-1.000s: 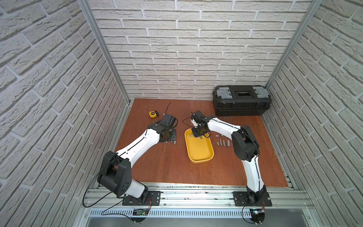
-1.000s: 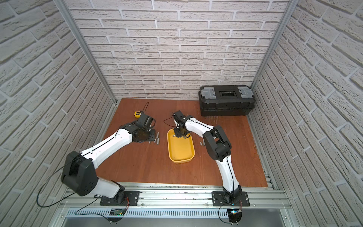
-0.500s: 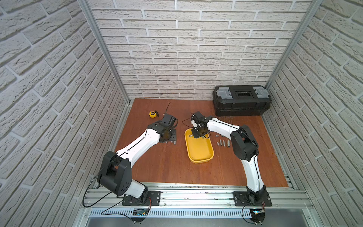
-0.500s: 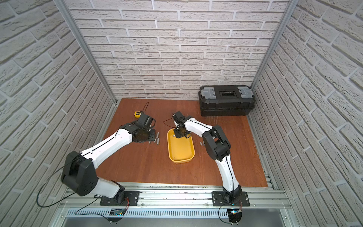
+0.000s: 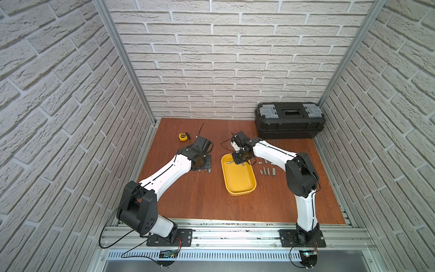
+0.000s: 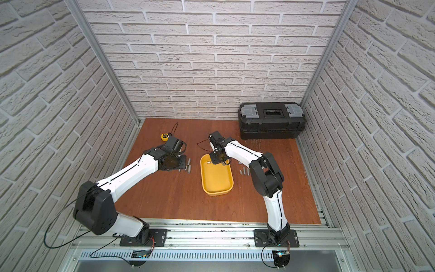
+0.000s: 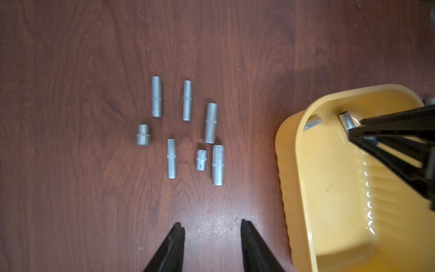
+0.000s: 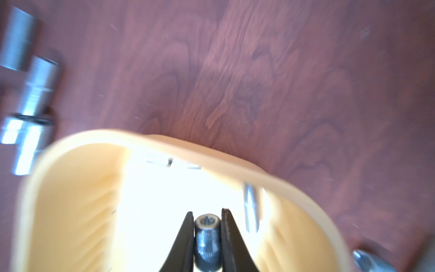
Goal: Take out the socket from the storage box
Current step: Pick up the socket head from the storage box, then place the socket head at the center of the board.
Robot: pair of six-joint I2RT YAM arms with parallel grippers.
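Socket (image 8: pixel 207 235): pinched end-on between the 2 fingers of the right tool (image 8: pixel 207 212), inside the far end of the storage box (image 5: pixel 238 180); whether it has been raised off the box floor cannot be told
Reason for the hold: the narrow cylinder is gripped across its width; this is judged to let it be lifted straight over the low rim without rolling
Second socket (image 7: pixel 312 122): seen lying against the box's end wall, beside the held one and apart from the tool
Right arm: elbow raised; forearm stretched toward the middle of the desk (image 5: pixel 200 200); wrist bent down into the box
Left tool (image 7: pixel 210 227): spread and empty, held above bare desk just beside the box; 7 sockets (image 7: pixel 210 123) are laid out ahead of it in loose rows, judged to be pieces already taken out
Left arm: extended forward, wrist turned down; it is clear of the box, so the right arm's way out is judged unobstructed
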